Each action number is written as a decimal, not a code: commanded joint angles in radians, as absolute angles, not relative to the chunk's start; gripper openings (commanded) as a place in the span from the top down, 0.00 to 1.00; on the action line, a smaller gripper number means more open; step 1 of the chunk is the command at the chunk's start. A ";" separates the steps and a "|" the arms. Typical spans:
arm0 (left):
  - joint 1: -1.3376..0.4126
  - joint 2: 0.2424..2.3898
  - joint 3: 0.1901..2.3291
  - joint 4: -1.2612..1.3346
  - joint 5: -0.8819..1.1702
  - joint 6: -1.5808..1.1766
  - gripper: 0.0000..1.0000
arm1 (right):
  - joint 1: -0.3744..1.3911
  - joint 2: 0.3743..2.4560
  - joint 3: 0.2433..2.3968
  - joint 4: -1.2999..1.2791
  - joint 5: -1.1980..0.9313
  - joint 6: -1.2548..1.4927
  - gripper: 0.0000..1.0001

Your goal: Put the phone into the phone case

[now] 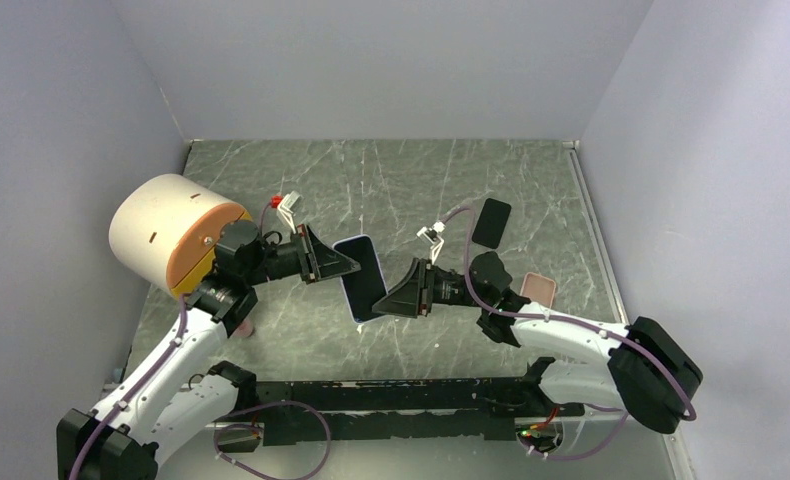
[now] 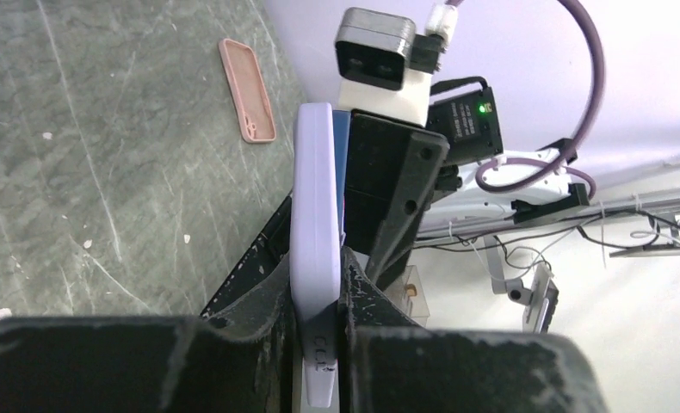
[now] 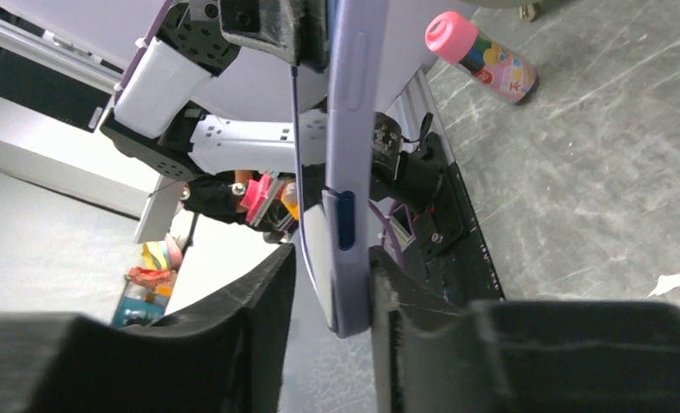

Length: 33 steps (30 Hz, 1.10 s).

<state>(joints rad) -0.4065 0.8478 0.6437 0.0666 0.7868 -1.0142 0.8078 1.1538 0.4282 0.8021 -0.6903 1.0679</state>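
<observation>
Phone (image 1: 361, 275) is held up off the table (image 1: 401, 180) between both grippers, approx. in the middle of the workspace. Its dark screen faces up to the top camera and its long axis is tilted. It lies in a lavender phone case (image 2: 313, 198). In the L wrist view a blue edge of the phone shows just beside the case wall. I cannot tell if it is seated fully.

L arm rises from the near-left base w/ elbow bent, then the wrist turns to the right, so the left gripper (image 1: 351, 266) points sideways to the right. Its fingers are closed narrow on the upper-left side of the phone case, one on each face.

R arm leaves the near-right base, reaches left toward the middle, well above the table. The right gripper (image 1: 383, 303) points left and is still partly open around the lower-right end of the same phone case, w/ only case + phone between its fingers.

Other things:
- A black case (image 1: 491, 222) lies flat on the far-right part of the table.
- A pink case (image 1: 538, 288) lies just beside the R arm.
- A big cream roll w/ orange end (image 1: 171, 235) is at the left, behind the L arm.
- A bottle w/ pink cap (image 3: 483, 56) lies on the table in the R wrist view.
</observation>
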 commanded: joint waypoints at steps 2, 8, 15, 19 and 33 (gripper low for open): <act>-0.408 0.833 0.697 0.101 0.780 -0.907 0.97 | 0.808 1.114 0.440 0.807 -0.669 1.106 0.78; -0.408 0.845 0.727 -0.124 0.723 -0.733 0.97 | 0.799 1.126 0.446 0.729 -0.604 1.281 1.00; -0.408 0.829 0.704 -0.052 0.781 -0.776 0.97 | 0.799 1.051 0.527 0.472 -0.544 1.104 0.74; -0.408 0.850 0.732 -0.129 0.848 -0.707 0.98 | 0.785 0.976 0.548 0.374 -0.473 1.008 0.42; -0.414 0.840 0.637 0.078 1.123 -0.649 0.98 | 0.747 1.102 0.732 0.411 -0.735 0.880 0.10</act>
